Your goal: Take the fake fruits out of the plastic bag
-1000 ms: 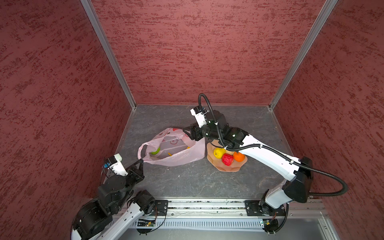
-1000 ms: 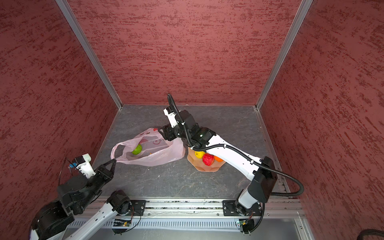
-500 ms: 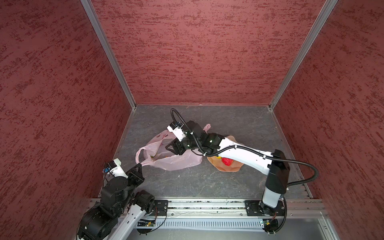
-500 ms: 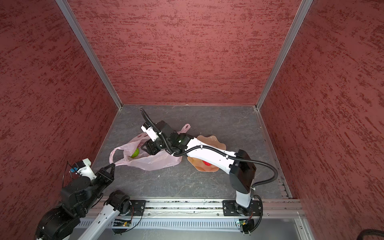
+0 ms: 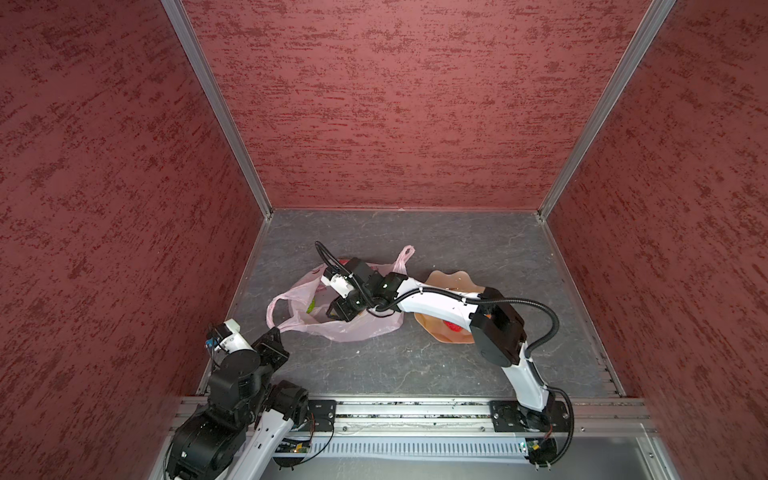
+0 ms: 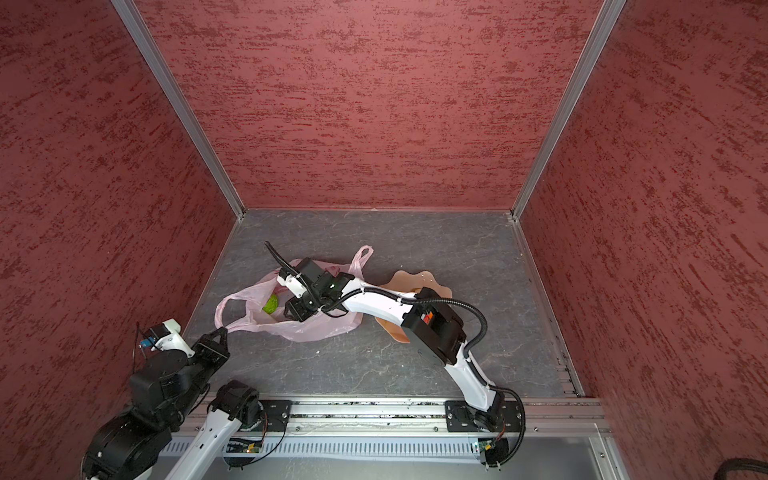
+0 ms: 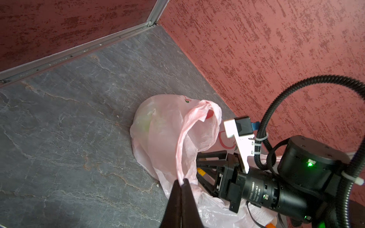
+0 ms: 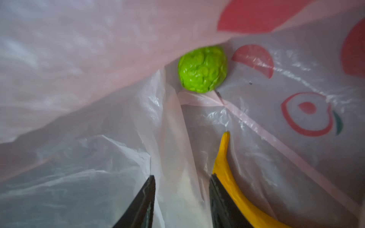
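1. Pinching one loop handle of the plastic bag, the left gripper has its jaws pressed together on the film. The handle runs stretched from the tips to the bag's mouth.
2. In both top views the bag's body lies ahead of the left gripper, on the grey floor. The mouth gapes toward that gripper.
3. The right gripper is inside the bag, jaws apart with nothing clamped. Crinkled film lies in the gap between the fingers.
4. The banana lies beyond and below one right finger, not touching it. Its tip points ahead of the gripper.
5. The green fruit, lumpy-skinned, sits ahead of the right gripper, past the banana's tip and apart from both fingers. It is tucked under the sagging upper film. It also shows at the bag's mouth in a top view.
6. A pale patch sits low in the gap between the right fingers. It is blurred, and I cannot tell whether it is film or fruit.
7. The peach wavy dish lies behind the right gripper, partly under that arm and just beside the bag. A red fruit rests on it.
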Tool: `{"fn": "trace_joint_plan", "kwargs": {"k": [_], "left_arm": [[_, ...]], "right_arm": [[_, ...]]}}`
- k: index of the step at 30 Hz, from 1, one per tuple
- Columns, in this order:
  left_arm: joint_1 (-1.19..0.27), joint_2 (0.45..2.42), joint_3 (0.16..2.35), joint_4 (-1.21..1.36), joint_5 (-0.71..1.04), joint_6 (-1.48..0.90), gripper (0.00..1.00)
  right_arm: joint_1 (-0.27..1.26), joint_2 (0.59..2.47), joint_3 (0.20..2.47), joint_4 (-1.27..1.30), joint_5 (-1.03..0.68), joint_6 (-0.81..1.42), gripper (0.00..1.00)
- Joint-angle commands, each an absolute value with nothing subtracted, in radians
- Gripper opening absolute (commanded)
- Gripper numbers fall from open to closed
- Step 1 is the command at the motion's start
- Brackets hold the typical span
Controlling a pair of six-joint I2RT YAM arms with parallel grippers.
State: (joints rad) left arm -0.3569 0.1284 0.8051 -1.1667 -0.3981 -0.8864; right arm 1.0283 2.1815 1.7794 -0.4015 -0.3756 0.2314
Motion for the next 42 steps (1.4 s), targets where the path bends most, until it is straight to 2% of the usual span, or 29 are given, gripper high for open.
{"fn": "trace_joint_plan", "kwargs": {"k": [1, 9, 16, 25, 42], "left_arm": [[-0.345, 0.183, 0.789, -1.192, -0.493, -0.962, 0.00], [-0.343, 0.402, 0.786, -1.289, -0.737, -1.238, 0.00], [-0.348, 0.557, 0.818, -1.326, -0.762, -1.319, 0.00], [-0.351, 0.502, 0.801, -1.401, -0.734, -1.371, 0.00], [-0.351, 0.324, 0.727, -1.427, -0.648, -1.373, 0.00]], "right_arm": [[1.049, 2.192, 1.801, -0.394, -0.458, 0.189, 0.46], [1.053, 2.214, 1.786, -0.329, -0.404, 0.198, 0.46], [1.053, 2.250, 1.799, -0.221, -0.302, 0.233, 0.49], [1.042, 2.371, 1.947, -0.207, -0.261, 0.241, 0.62], [1.028, 2.622, 2.325, -0.304, -0.197, 0.368, 0.75]]}}
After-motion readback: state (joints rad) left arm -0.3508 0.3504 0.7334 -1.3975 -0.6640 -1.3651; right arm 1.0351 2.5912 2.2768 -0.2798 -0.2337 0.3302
